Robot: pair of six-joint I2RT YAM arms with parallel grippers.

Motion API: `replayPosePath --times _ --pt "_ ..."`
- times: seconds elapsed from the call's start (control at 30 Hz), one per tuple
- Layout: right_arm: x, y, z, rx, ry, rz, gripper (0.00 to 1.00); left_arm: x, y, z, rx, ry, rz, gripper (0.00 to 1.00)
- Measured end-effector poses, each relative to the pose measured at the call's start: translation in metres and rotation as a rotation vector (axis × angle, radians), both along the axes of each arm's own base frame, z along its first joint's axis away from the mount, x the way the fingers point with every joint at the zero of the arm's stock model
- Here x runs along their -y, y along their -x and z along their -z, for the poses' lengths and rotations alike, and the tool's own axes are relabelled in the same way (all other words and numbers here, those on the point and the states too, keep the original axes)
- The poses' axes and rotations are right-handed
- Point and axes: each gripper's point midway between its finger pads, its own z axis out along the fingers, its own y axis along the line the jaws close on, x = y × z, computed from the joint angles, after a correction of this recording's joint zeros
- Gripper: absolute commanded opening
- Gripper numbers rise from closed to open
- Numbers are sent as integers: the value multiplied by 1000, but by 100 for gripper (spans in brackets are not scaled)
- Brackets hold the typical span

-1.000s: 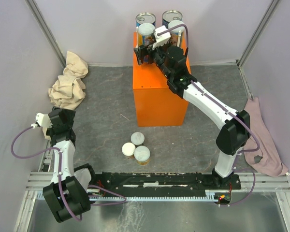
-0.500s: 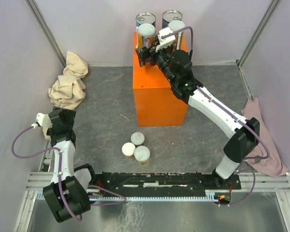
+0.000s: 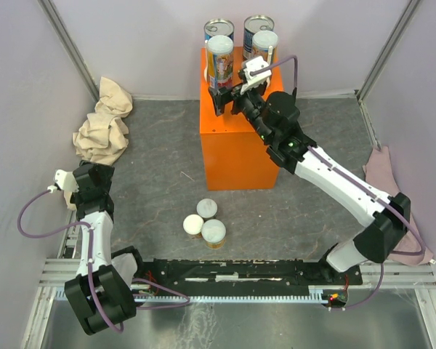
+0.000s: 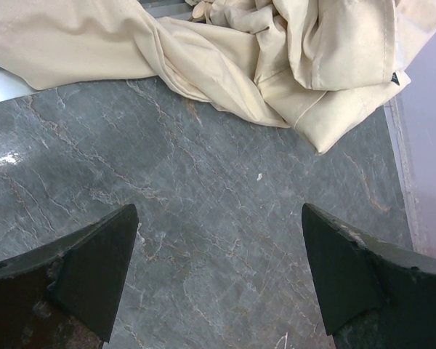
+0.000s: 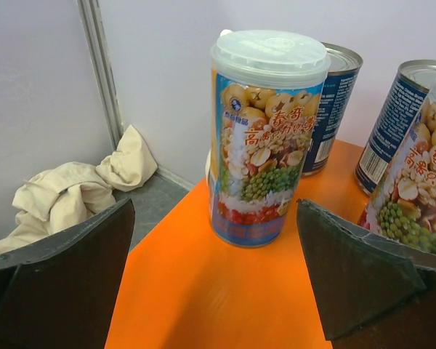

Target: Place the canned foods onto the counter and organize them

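The orange counter (image 3: pixel 236 156) stands at the back middle. On its top stand two blue tins (image 3: pixel 219 30) (image 3: pixel 258 25) and two colourful cans with pale lids (image 3: pixel 220 58) (image 3: pixel 264 42). My right gripper (image 3: pixel 227 99) is open and empty above the counter's top, just in front of the left colourful can (image 5: pixel 265 138), not touching it. The right wrist view also shows the counter top (image 5: pixel 203 305), the blue tins (image 5: pixel 334 109) and the other colourful can (image 5: pixel 418 189). Three cans (image 3: pixel 207 209) (image 3: pixel 194 225) (image 3: pixel 214 233) stand on the floor. My left gripper (image 3: pixel 87 178) (image 4: pixel 218 211) is open over bare floor.
A beige cloth (image 3: pixel 102 131) lies crumpled at the back left, just beyond the left fingers (image 4: pixel 276 51). A pink cloth (image 3: pixel 392 211) lies along the right wall. White walls close in three sides. The black rail (image 3: pixel 240 273) runs along the near edge.
My right gripper has drawn back from the left colourful can, which now stands free on the counter. The right arm's elbow has swung right. The left arm has not moved.
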Motion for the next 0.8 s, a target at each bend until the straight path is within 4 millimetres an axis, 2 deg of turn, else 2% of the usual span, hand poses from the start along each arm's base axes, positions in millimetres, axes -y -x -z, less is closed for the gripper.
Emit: replayPosePath --times 0.2,0.37,0.53,0.67,0.8 --pt "0 31 -4 -9 1 -28 98 0 -1 -1 4 -1 1 100" --pt "-5 68 -5 -32 16 -78 97 0 -2 -3 13 -3 4 99" --pt "-6 107 3 -74 37 -135 96 0 -3 -4 18 -5 4 99" --pt "-2 133 22 -133 62 -170 95 0 -3 -3 15 -3 6 99" --pt "0 154 57 -221 103 -200 95 1 -4 -1 13 3 13 99"
